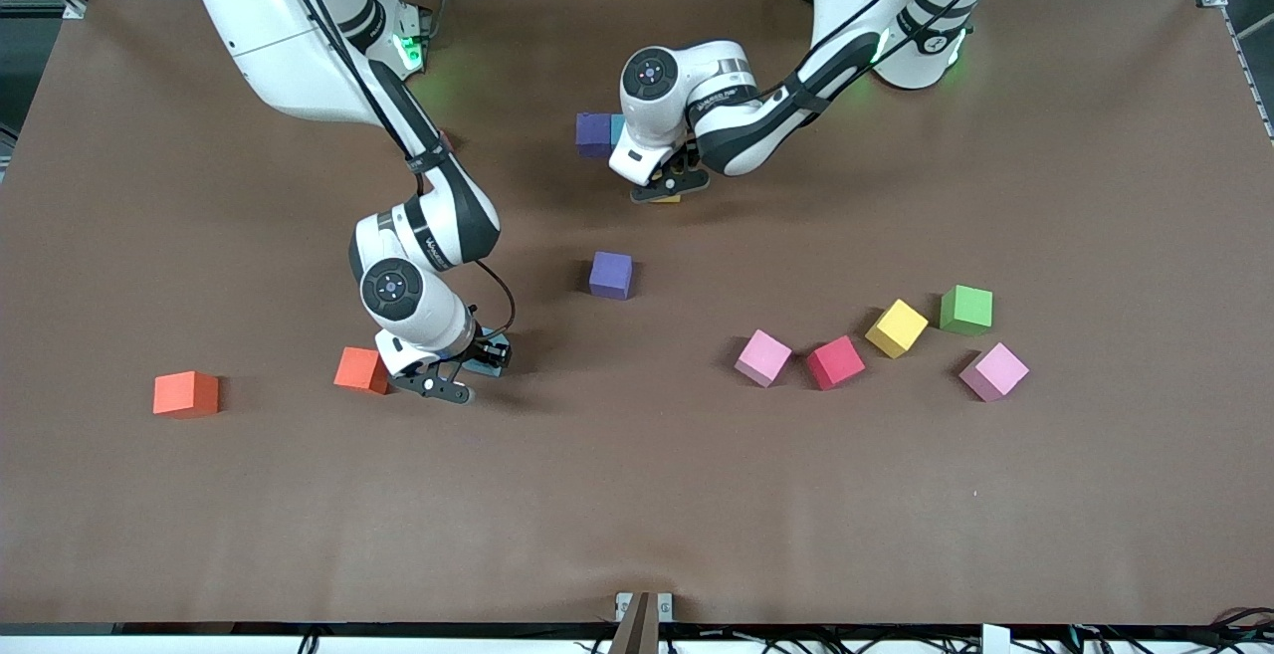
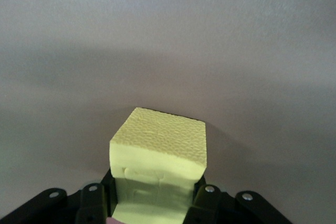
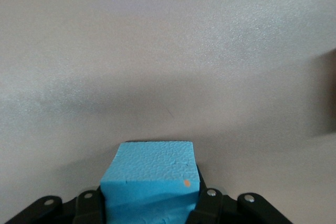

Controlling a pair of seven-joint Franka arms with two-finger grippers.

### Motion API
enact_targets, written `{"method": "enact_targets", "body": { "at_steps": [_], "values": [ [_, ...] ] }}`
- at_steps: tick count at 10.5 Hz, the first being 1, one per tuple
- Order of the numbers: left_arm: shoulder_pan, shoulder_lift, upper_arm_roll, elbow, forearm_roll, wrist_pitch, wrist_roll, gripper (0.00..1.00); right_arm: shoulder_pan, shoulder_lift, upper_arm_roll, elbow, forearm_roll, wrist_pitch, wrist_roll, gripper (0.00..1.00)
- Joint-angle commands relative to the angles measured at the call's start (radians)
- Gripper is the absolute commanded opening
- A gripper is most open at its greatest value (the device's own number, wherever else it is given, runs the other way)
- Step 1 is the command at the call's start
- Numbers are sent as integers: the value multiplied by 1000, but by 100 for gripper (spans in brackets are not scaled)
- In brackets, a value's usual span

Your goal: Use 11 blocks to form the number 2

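Note:
My left gripper (image 1: 669, 191) is shut on a yellow block (image 2: 157, 150), low over the table beside a purple block (image 1: 593, 133) and a blue block (image 1: 618, 126) that touch each other. My right gripper (image 1: 468, 371) is shut on another blue block (image 3: 149, 179), low over the table next to an orange block (image 1: 360, 370). Loose on the table lie a second orange block (image 1: 185, 393), a purple block (image 1: 610, 274), two pink blocks (image 1: 762, 356) (image 1: 993, 370), a red block (image 1: 834, 361) and a yellow block (image 1: 896, 327). No number 2 shape shows.
A green cube (image 1: 965, 309) sits beside the loose yellow block, toward the left arm's end of the table. The brown table (image 1: 637, 495) stretches bare toward the front camera.

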Motion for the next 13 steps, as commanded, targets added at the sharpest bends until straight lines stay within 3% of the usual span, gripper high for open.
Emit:
{"method": "enact_targets", "body": {
  "at_steps": [1, 6, 13],
  "values": [
    [2, -13, 1, -29, 55, 18, -28, 38, -7, -3, 1, 14, -17, -13, -7, 0],
    [-7, -11, 1, -43, 60, 19, -32, 38, -24, -32, 1, 62, -14, -99, -32, 0],
    [-21, -11, 1, -49, 60, 19, -35, 38, -23, -35, 1, 66, -14, -108, -32, 0]
  ]
}}
